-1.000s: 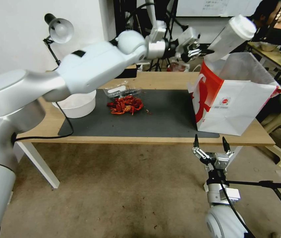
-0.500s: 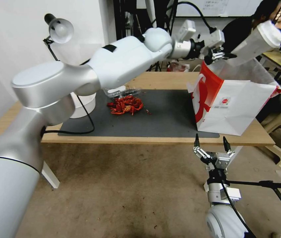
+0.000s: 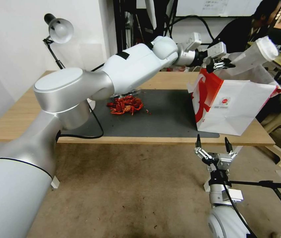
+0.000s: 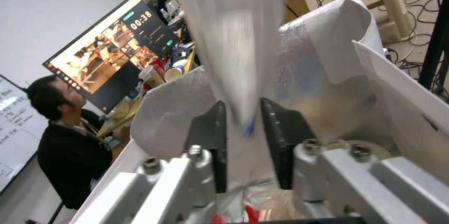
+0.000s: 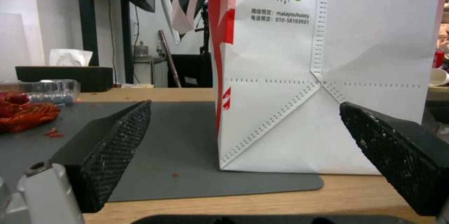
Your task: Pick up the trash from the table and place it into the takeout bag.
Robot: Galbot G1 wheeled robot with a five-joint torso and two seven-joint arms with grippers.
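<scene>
A lab: whiteboard [image 3: 213, 7], wall screen [image 4: 112, 52] with timer, tripods [image 3: 160, 64], cables, lamp [image 3: 59, 29] by the bench [image 3: 21, 112].

Even indoor light; my head view bows at edges. Clear plastic cup [image 4: 234, 41] smears with motion blur.

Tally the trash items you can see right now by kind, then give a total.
Clear white-lidded plastic cup, held by the left end effector above the white paper takeout bag: 1
Pile of red crayfish shells: 1
Clear plastic container behind the crayfish shells: 1
Total: 3
</scene>
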